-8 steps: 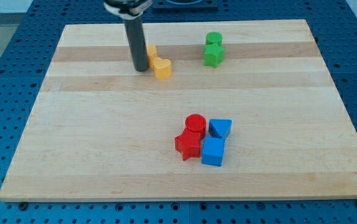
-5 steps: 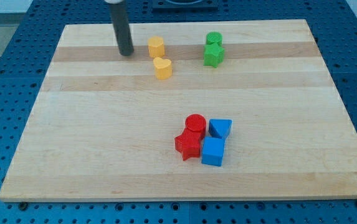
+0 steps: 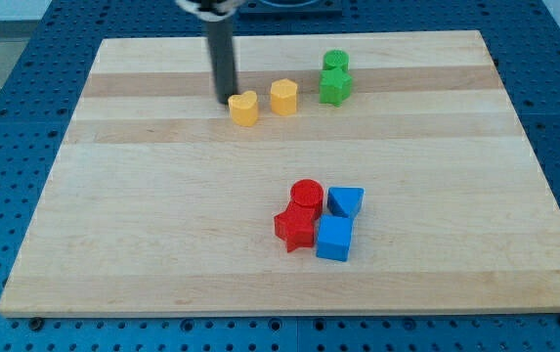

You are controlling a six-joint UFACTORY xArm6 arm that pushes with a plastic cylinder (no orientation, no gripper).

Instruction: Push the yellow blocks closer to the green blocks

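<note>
My tip (image 3: 229,100) stood on the desk (image 3: 143,196) just at the view's left of the yellow heart-shaped block (image 3: 244,108), touching it or very nearly so; I could not tell which. There was no hand on this arm, only the straight dark rod, so nothing was grasped or released. Taking this heart-shaped block as the landmark, the yellow hexagonal block (image 3: 282,97) lay near it at the view's right and a little toward the view's top, with a small gap between them. Further to the view's right of the landmark, beyond the hexagonal one, stood the two green blocks (image 3: 335,78), touching each other, one toward the view's top of the other; their exact shapes were hard to make out. The relation that mattered was therefore this: tip, heart-shaped block, hexagonal block and green blocks lay almost on one line running toward the view's right and slightly upward. I judged that a push toward the view's right would bring the heart-shaped block against the hexagonal one and both nearer to the green pair, though the line was not perfectly straight and a block could slip aside. Well apart from the landmark, toward the view's bottom and right, the red blocks (image 3: 300,218) and blue blocks (image 3: 338,222) sat in one cluster, away from this path.
</note>
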